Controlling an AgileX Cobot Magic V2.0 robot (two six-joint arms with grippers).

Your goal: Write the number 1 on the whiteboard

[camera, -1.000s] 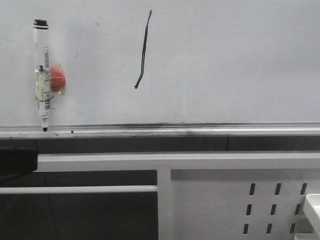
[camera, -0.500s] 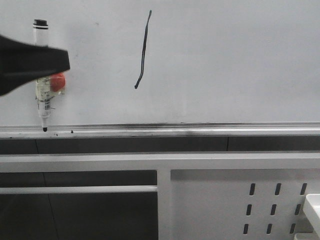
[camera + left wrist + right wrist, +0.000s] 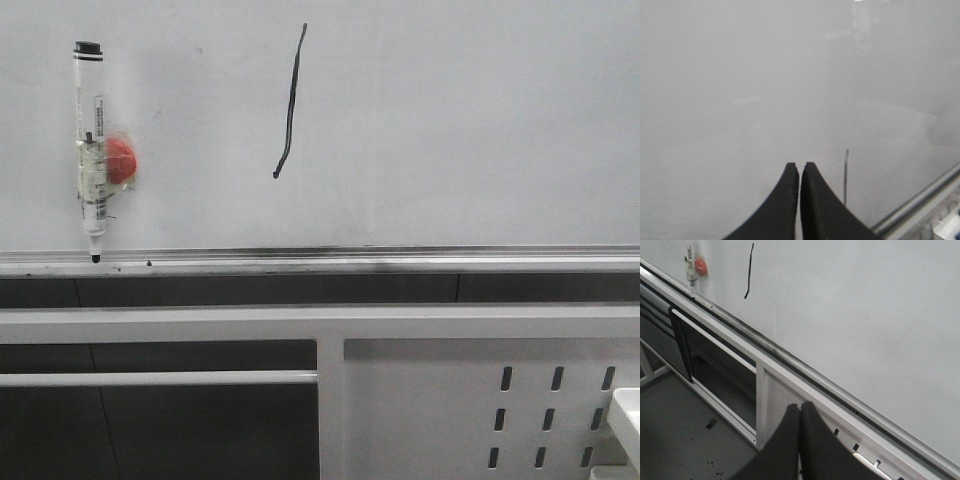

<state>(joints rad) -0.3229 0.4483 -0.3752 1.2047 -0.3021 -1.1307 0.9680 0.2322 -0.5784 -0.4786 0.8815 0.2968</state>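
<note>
The whiteboard (image 3: 450, 120) fills the upper front view, with its silver tray rail (image 3: 400, 262) below. The number 1 (image 3: 290, 100) is a thin black wavy stroke with a small hook at its lower end. It also shows in the right wrist view (image 3: 749, 270) and faintly in the left wrist view (image 3: 845, 175). My left gripper (image 3: 799, 165) is shut and empty, back from the board, away from the stroke. My right gripper (image 3: 800, 405) is shut and empty, low in front of the frame. Neither gripper shows in the front view.
A marker (image 3: 92, 150) hangs tip-down at the board's left, fixed to a red round magnet (image 3: 120, 160). Small ink specks lie on the rail near its tip. A white metal frame with slotted holes (image 3: 550, 400) stands below the board.
The dark left arm sat at the lower left a second ago, crossed over the marker half a second ago, and is now out of the front view. The stroke and marker are unchanged.
</note>
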